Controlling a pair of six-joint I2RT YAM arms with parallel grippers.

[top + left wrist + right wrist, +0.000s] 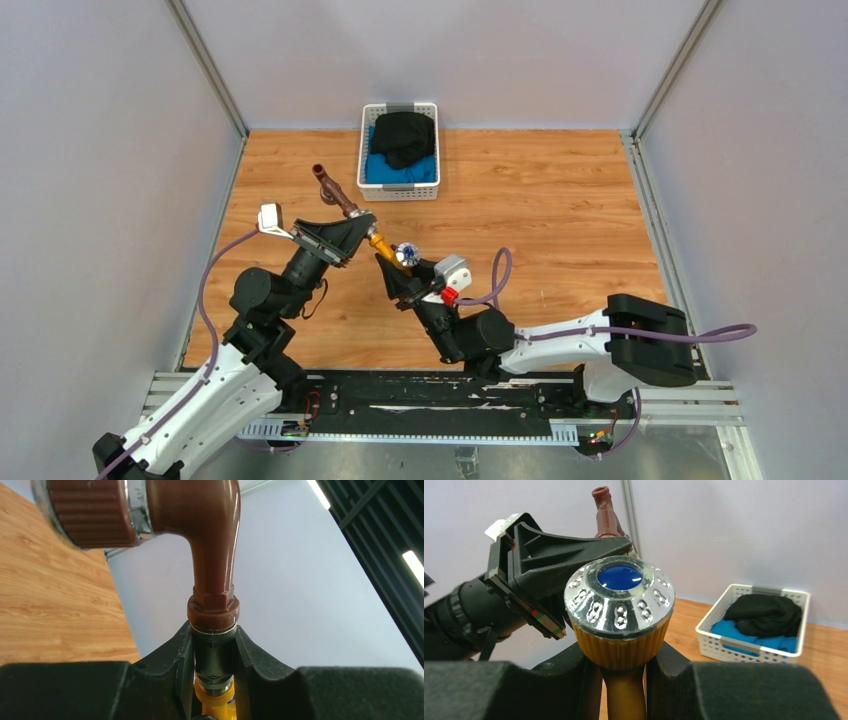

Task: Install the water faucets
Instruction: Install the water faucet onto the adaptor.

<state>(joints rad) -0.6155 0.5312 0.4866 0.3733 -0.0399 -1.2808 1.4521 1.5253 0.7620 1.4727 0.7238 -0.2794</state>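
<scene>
The two water faucets are joined end to end through a dark grey fitting and held above the wooden table. The reddish-brown faucet sticks out beyond my left gripper, which is shut on the fitting just under the faucet's nut. The brass-yellow faucet runs from there to my right gripper. That gripper is shut on the yellow stem below its ribbed knob, which has a silvery, blue-marked cap. The brown spout's end shows behind the left gripper.
A white basket holding black and blue cloth stands at the back of the table. Grey walls with metal posts close in the table's left, right and back sides. Purple cables loop from both wrists.
</scene>
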